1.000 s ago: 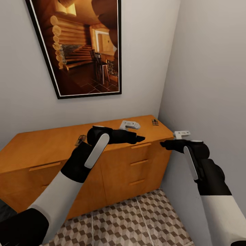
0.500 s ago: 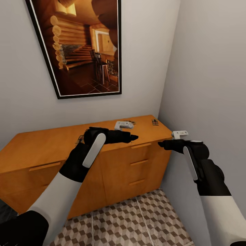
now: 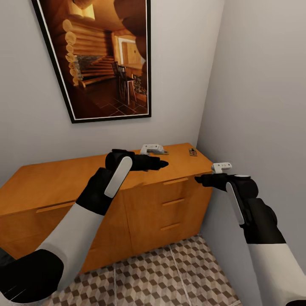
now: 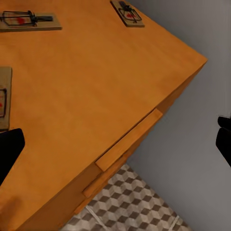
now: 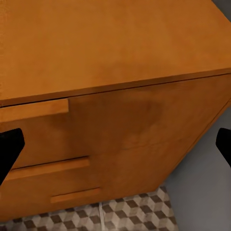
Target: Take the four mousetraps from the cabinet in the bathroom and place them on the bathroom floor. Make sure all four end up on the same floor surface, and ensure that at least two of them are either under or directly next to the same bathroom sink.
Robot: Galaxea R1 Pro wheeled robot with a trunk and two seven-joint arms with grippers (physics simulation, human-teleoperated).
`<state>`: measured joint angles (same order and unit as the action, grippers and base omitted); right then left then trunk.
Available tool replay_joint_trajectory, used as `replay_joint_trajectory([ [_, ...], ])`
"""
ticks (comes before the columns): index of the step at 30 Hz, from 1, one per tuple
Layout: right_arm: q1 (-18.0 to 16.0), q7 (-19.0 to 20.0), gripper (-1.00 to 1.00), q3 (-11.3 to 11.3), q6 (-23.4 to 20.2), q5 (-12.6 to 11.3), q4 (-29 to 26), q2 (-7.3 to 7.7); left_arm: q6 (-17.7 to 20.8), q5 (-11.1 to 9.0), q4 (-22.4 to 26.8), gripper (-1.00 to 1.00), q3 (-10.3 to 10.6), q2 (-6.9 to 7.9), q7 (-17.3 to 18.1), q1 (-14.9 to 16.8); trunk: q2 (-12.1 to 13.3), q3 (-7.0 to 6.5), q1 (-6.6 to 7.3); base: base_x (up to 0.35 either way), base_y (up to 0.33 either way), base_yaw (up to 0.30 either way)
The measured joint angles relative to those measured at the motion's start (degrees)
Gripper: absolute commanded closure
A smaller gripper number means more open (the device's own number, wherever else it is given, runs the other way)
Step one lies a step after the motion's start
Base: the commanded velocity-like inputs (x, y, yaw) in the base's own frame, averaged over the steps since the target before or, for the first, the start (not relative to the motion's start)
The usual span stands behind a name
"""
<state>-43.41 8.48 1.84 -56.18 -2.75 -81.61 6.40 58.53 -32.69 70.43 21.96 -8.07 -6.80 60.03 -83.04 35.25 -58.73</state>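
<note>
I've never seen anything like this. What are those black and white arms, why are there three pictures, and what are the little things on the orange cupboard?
These are renders from a simulator. The two black and white limbs are a wheeled robot's arms, steered remotely by a person. The big picture comes from a camera on its head, looking down over both arms. The other two come from cameras near each wrist, looking along the fingers.

The left end effector reaches over the top of the orange wooden cabinet. The right end effector hovers beside the cabinet's front corner. Both are open and hold nothing.

The small flat boards are mousetraps. The left wrist view shows three on the cabinet top: one, another near the corner, and a third cut off at the edge. Below is a patterned tile floor.
</note>
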Motion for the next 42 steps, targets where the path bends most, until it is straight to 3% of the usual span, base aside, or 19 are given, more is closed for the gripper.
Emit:
replay_joint_trajectory([
  [16,0.0,-0.1,-1.0,2.6,0.1,0.0,0.2,-0.1,0.0,-1.7,-5.1,-1.0,-2.1,0.1,-5.1,5.2,0.0,0.0,0.0,0.0,0.0,0.0],
  [17,0.0,-0.1,-1.0,2.6,0.2,0.0,0.2,-0.09,0.0,-2.0,-19.0,-1.0,-2.2,0.1,-20.5,13.5,0.0,0.01,0.0,0.0,0.0,0.0],
  [18,0.0,-0.1,-1.0,2.7,0.3,0.0,0.3,-0.09,0.2,-1.1,-28.9,-1.0,-2.4,0.13,-24.6,22.6,0.0,-0.01,0.0,0.0,0.0,0.0],
  [19,0.0,-0.1,-1.0,2.7,0.4,0.0,0.3,-0.08,0.0,-1.5,-30.4,-1.0,-2.4,0.11,-24.7,24.3,0.0,-0.01,0.01,0.0,0.0,0.0],
  [42,0.0,-0.3,-1.0,2.8,0.7,0.1,0.4,-0.03,0.0,-1.8,-50.6,-1.0,-2.9,0.5,-25.1,34.7,0.0,0.0,0.0,0.0,0.0,0.0],
])
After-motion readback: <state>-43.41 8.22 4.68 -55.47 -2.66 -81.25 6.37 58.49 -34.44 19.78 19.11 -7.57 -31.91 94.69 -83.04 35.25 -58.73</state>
